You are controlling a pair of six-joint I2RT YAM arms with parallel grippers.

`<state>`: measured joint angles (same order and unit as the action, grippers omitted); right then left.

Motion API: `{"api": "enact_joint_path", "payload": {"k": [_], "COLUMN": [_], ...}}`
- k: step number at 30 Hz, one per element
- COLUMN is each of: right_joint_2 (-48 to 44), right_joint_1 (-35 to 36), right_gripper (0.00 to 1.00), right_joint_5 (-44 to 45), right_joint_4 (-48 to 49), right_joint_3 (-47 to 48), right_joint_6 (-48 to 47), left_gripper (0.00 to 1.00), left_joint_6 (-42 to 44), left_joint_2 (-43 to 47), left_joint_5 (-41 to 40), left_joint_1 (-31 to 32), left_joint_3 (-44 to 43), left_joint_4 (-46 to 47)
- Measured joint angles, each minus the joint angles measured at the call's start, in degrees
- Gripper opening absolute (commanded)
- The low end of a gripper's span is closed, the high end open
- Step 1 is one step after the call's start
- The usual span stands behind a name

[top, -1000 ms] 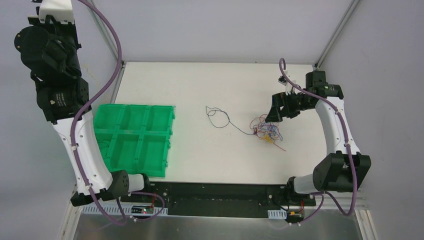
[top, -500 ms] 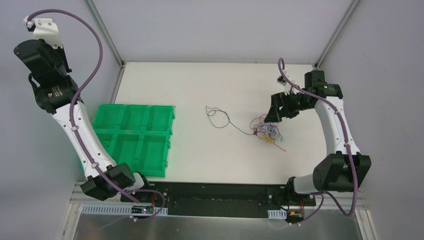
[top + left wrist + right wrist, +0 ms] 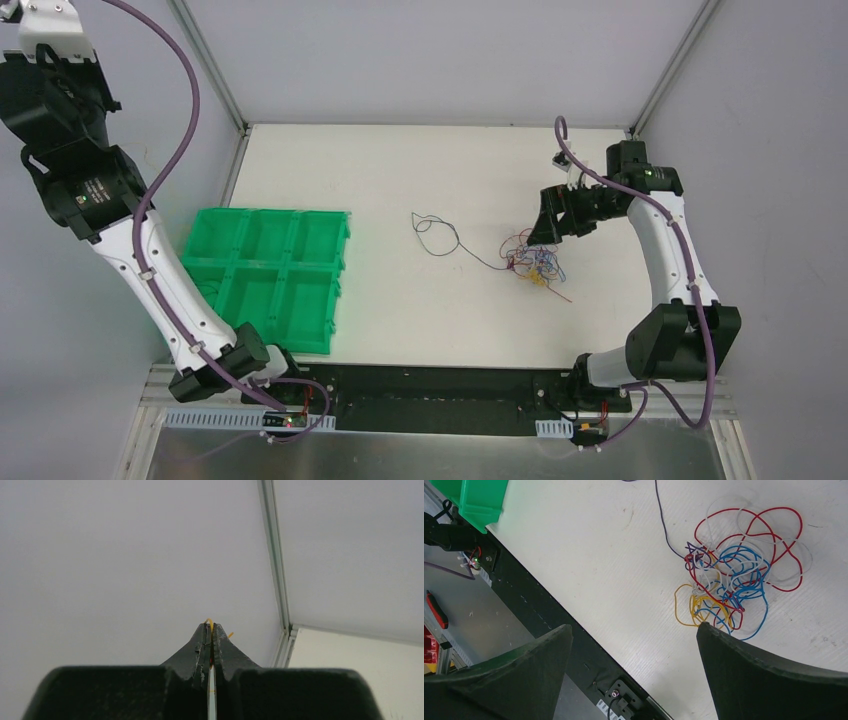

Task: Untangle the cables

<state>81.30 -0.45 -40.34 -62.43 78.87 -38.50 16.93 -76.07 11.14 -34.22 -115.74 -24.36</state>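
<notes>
Cables sit in a knotted clump right of centre in the top view, on the white table, just below my right gripper. One dark grey cable is drawn out of the clump. Its long axis runs from a small loop near mid-frame diagonally down and right into the knot. A red end trails off the clump toward the lower right.

In the right wrist view the clump fills the upper right: red loops outermost, blue and white packed in the middle, yellow at the lower left edge. I can't follow which strand crosses over which. The right gripper has its jaws spread wide with nothing between them, on the knot's yellow side.

I've got bare table all round the clump, a wide run toward the green bin tray at the left and less room toward the right edge.

My left arm is raised high at the upper left of the top view, its tip cut off by the frame. In the left wrist view the left gripper is pinched together against a blank wall, with a sliver of yellow strand poking from the tips. How long that strand is I can't see.
</notes>
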Motion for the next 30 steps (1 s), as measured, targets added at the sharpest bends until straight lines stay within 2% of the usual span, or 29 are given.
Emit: {"api": "enact_joint_path", "payload": {"k": [5, 15, 17, 20, 23, 26, 30], "right_joint_2": [0.0, 0.2, 0.2, 0.5, 0.8, 0.9, 0.9], "right_joint_1": [0.1, 1.4, 1.5, 1.6, 1.8, 1.9, 2.0], "right_gripper": [0.99, 0.99, 0.99, 0.99, 0.99, 0.99, 0.99], "right_joint_5": [0.0, 0.2, 0.2, 0.3, 0.4, 0.4, 0.5], "right_joint_4": [0.0, 0.0, 0.0, 0.0, 0.0, 0.0, 0.0], "right_joint_3": [0.0, 0.0, 0.0, 0.0, 0.0, 0.0, 0.0], "right_joint_6": [0.3, 0.4, 0.5, 0.6, 0.7, 0.8, 0.9], "left_gripper": [0.0, 0.0, 0.0, 0.0, 0.0, 0.0, 0.0], "left_joint_6": [-1.2, -2.8, -3.0, -3.8, -4.4, -4.7, -4.9], "left_joint_2": [-0.3, -2.6, -4.8, -10.0, -11.9, -12.0, -11.0], "left_joint_5": [1.6, 3.8, 4.1, 4.6, 4.8, 4.8, 4.7], "left_joint_1": [0.0, 0.0, 0.0, 0.0, 0.0, 0.0, 0.0], "left_joint_3": [-5.3, -6.2, -10.2, -21.5, -27.0, -29.4, -28.3], "left_joint_4": [0.2, -1.0, -2.0, -1.7, -1.1, 0.0, 2.9]}}
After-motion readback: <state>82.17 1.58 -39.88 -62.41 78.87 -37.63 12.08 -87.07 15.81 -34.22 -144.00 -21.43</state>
